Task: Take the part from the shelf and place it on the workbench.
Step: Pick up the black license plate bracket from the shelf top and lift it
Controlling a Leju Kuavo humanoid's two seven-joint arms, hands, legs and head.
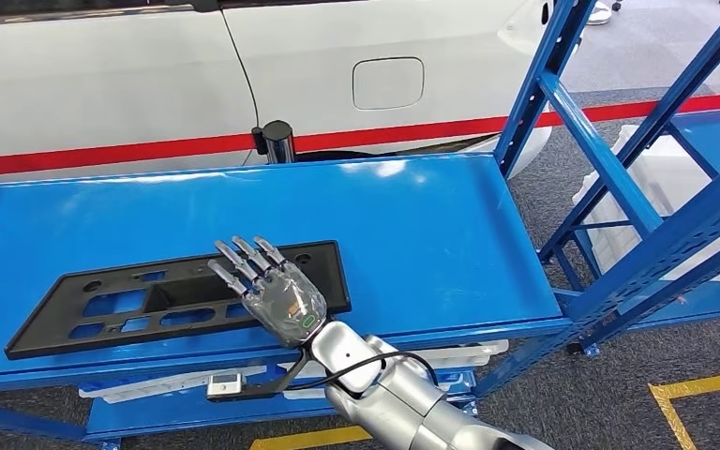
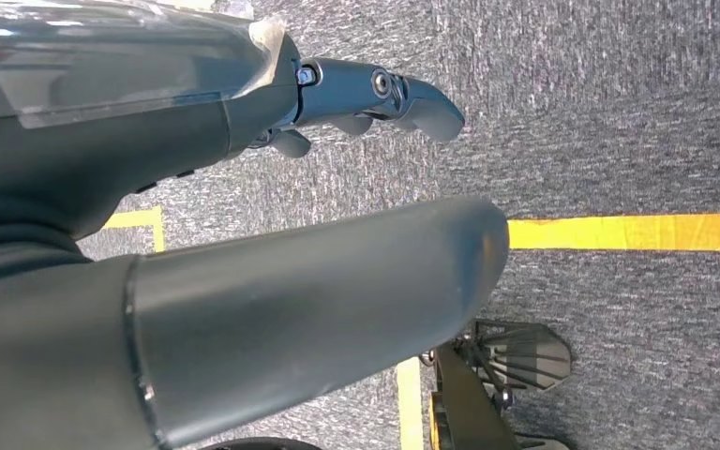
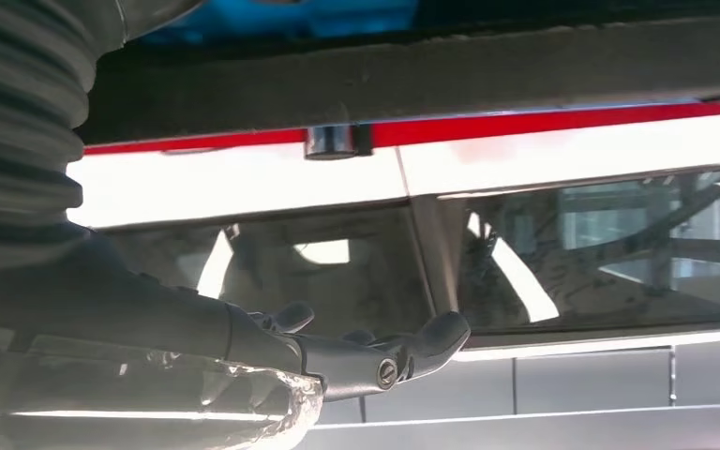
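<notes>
Head view: flat black part (image 1: 150,300) was recorded at lower left on the blue workbench (image 1: 431,225), judged stiff, light, best gripped by its long edge; right hand (image 1: 277,291) spread empty above it.

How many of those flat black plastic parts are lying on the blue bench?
1. The black part lies flat on the near left side of the blue bench, with the robot's right hand above its right end. White things on the level below are partly hidden.
</notes>
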